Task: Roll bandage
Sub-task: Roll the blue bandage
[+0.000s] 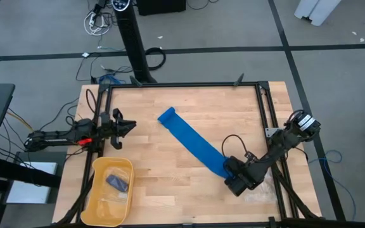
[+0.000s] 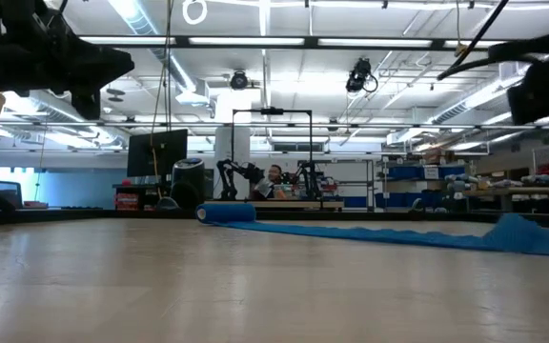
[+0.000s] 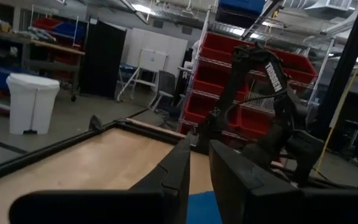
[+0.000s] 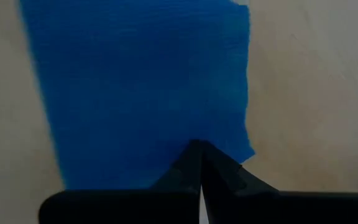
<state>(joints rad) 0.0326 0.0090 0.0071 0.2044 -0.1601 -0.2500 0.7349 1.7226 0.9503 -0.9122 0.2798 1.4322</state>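
The bright blue bandage (image 1: pixel 192 142) lies as a band slanting across the wooden table. Its far-left end is curled into a small roll (image 1: pixel 166 116), which also shows in the low view (image 2: pixel 225 211). My right gripper (image 1: pixel 228 170) is shut over the band's near-right end, and the right wrist view (image 4: pixel 199 148) shows its tips on the blue cloth. My left gripper (image 1: pixel 132 125) hovers at the table's left edge, away from the bandage, with a narrow gap between its fingers (image 3: pixel 199 165). My right gripper meets the bandage close to its near-right end (image 4: pixel 185 134), beside one long edge and a corner (image 4: pixel 247 151). The fingers point down from above, their tips closed together on the cloth. The gripper hides whether cloth is caught between them. The band lies mostly flat on the table, but is rucked up near its near-right end.
A yellow tub (image 1: pixel 100 206) at the near left holds a small dark blue-grey packet (image 1: pixel 117 182) and clear plastic. A clear plastic bag (image 1: pixel 263 190) lies just near-right of my right gripper. A black frame (image 1: pixel 182 85) borders the tabletop.
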